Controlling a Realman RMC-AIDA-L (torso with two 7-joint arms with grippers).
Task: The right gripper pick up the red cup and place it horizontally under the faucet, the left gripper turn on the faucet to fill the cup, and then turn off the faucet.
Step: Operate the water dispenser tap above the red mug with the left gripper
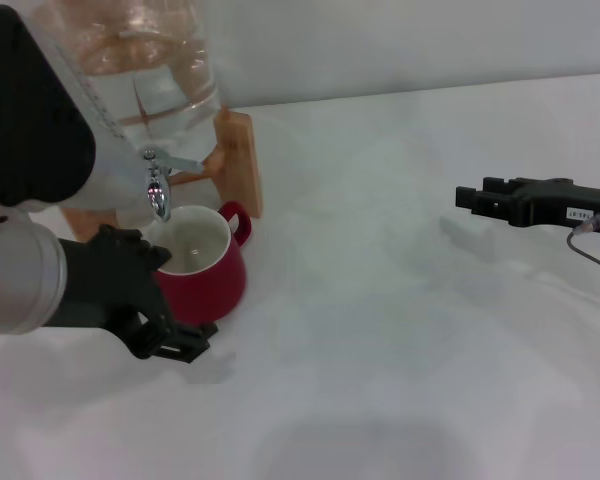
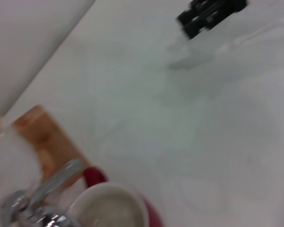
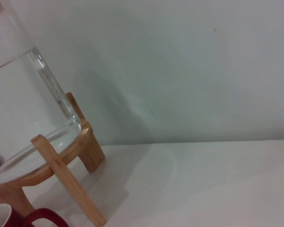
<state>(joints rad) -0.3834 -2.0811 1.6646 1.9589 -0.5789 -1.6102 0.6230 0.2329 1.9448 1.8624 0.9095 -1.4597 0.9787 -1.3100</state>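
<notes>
From the head view you see the red cup (image 1: 205, 270) upright under the faucet (image 1: 158, 188) with the left gripper (image 1: 165, 335) just beside it and the right gripper (image 1: 478, 198) well apart (the left one is open), while your left wrist view shows the cup's cream inside below the lever, and your right wrist view shows the glass jar (image 3: 23, 113) on its wooden stand (image 3: 66, 177).

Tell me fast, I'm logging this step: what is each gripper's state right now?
Left gripper: beside the squat glossy red cup under the chrome faucet, holding nothing; it is open.
Right gripper: away at the right, empty.
</notes>
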